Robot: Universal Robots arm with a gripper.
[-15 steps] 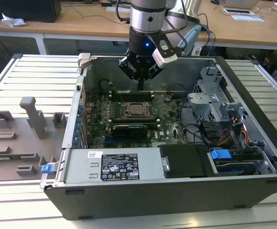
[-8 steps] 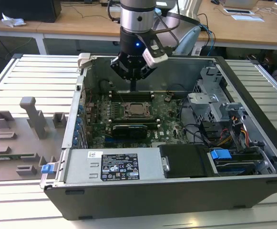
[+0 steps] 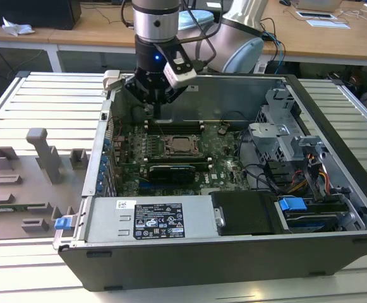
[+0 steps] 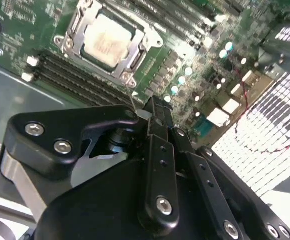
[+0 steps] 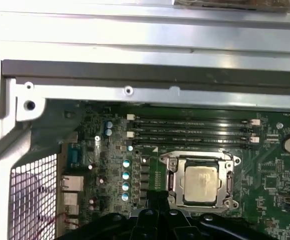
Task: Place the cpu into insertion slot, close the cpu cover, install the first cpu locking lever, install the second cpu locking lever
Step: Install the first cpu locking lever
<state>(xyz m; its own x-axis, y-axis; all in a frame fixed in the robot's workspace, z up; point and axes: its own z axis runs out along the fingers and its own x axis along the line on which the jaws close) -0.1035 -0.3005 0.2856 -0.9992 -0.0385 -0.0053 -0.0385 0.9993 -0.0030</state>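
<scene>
1. The cpu (image 5: 200,182) sits in the insertion slot (image 5: 233,161) on the far side of the board, with the cpu cover (image 5: 174,182) down around it.
2. The gripper (image 3: 156,108) is clenched on nothing we can see, hovering just far-left of the slot.
3. We reckon it's lever time. The locking levers (image 4: 130,95) are thin wire, so it'll take fine aim.

Cpu (image 5: 200,182) within the cpu cover (image 5: 175,181) window, just beside memory slots (image 5: 194,131).

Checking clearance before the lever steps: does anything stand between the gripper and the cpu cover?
Only a thin wire does. The gripper hangs in open air over the board, right beside the cpu cover, which lies shut over the cpu. No other cable or part crosses the gap.
</scene>
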